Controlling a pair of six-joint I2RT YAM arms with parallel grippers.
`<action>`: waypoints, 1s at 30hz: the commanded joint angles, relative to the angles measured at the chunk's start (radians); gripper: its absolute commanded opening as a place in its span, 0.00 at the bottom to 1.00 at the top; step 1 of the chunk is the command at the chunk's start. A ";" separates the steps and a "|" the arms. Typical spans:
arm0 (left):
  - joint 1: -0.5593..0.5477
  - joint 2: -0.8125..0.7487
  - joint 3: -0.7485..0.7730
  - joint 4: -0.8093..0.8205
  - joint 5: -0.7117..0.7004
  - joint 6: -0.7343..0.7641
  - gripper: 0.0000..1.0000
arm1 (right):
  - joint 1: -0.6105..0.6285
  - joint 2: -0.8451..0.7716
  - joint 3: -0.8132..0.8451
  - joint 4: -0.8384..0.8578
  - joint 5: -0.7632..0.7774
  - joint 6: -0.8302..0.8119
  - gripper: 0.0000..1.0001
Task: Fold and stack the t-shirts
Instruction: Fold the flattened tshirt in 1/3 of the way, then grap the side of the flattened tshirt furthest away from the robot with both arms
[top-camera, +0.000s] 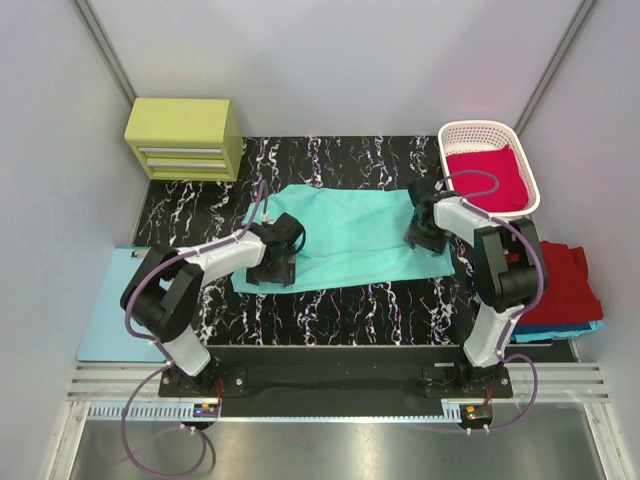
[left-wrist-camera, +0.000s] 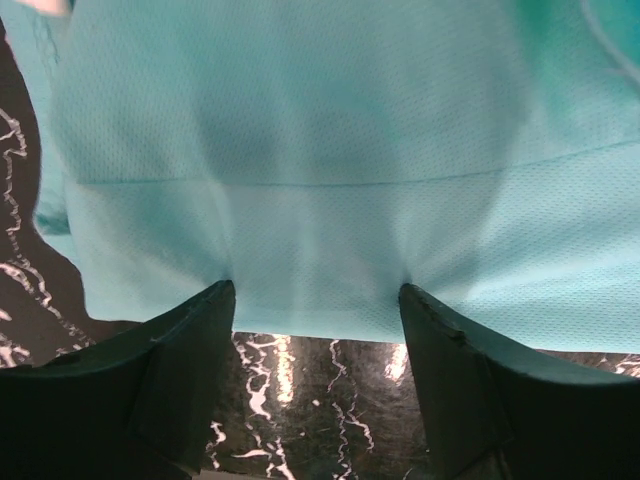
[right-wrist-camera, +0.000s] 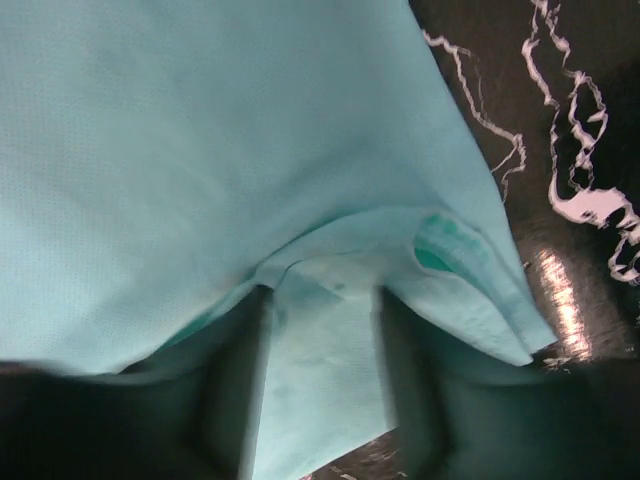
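The mint-teal t-shirt lies spread flat on the black marbled table. My left gripper is open at the shirt's near-left hem; in the left wrist view its fingertips press on the hem of the shirt, with bare table between the jaws. My right gripper is at the shirt's right edge. In the right wrist view it is open, with cloth lying between the jaws and a fold just beyond the tips. A crimson shirt, a dark red shirt and a blue one lie at the right.
A white lattice basket at the back right holds the crimson shirt. The dark red shirt sits on the blue one off the table's right side. A pale blue clipboard lies at the left. A yellow-green drawer box stands at the back left.
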 joint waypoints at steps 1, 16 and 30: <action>-0.029 -0.114 0.005 -0.032 -0.051 -0.006 0.75 | 0.028 -0.137 -0.068 0.123 -0.046 -0.055 0.99; 0.051 0.019 0.391 -0.013 -0.065 0.067 0.82 | 0.054 -0.208 0.056 0.095 -0.089 -0.053 0.98; 0.238 0.429 0.926 -0.041 0.028 0.187 0.82 | -0.002 0.390 1.064 -0.247 -0.013 -0.150 0.19</action>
